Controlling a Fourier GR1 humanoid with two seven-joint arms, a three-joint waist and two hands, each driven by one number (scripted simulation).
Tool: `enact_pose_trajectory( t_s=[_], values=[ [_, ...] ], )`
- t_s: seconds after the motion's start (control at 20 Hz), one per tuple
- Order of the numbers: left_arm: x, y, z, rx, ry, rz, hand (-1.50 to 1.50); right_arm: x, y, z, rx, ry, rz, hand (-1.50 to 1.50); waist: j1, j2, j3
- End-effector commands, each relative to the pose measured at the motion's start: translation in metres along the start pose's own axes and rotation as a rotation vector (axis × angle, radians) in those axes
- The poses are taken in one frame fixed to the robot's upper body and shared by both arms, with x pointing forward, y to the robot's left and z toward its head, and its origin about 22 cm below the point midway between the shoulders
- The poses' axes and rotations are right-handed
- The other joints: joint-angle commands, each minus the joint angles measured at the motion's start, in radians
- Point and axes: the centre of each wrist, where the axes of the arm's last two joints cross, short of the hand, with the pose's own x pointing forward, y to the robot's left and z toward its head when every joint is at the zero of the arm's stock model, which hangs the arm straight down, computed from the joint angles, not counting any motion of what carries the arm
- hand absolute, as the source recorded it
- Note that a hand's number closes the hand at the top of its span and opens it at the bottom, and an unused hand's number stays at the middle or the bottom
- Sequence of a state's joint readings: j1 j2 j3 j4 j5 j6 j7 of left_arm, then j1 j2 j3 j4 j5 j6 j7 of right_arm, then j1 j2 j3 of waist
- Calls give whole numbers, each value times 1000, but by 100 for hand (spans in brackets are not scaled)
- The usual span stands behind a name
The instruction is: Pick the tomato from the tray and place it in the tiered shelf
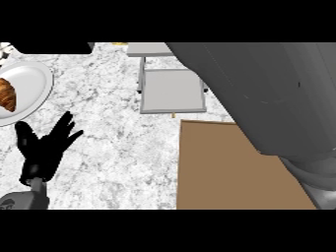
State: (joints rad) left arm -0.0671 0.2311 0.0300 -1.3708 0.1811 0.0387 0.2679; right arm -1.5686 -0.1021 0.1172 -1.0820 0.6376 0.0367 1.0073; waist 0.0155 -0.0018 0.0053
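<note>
My left hand (43, 147) rests open at the lower left of the head view, fingers spread and pointing up over the marble counter. My right forearm (286, 113) fills the right side as a large grey mass; the right hand itself is out of sight. The brown tray (207, 167) lies at the lower middle, partly covered by that forearm. The grey tiered shelf (172, 88) stands at the top middle, its right part hidden behind the forearm. No tomato shows anywhere.
A white plate (32, 74) with a croissant (2, 95) sits at the upper left, just above my left hand. A dark object (50, 47) lies along the top left edge. Marble counter (112, 147) lies between the plate, shelf and tray.
</note>
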Motion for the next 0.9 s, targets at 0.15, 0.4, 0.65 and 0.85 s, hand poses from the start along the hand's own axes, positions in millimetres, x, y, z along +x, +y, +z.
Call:
enact_pose_trajectory(
  t_s=[0.15,0.4,0.65,0.85],
  values=[
    [-12,-11,-9,-10,53,2,0,-24,-6,-40,73,16,70,150,-2,8,-7],
    [-6,-23,-2,-19,55,2,0,-45,21,-55,51,22,105,150,8,9,-6],
    [-9,-2,-2,-26,60,-3,0,-64,45,-68,35,42,101,150,17,14,-7],
    [-9,-5,7,-26,47,-5,0,-74,46,-76,18,34,118,150,20,12,-7]
  ],
)
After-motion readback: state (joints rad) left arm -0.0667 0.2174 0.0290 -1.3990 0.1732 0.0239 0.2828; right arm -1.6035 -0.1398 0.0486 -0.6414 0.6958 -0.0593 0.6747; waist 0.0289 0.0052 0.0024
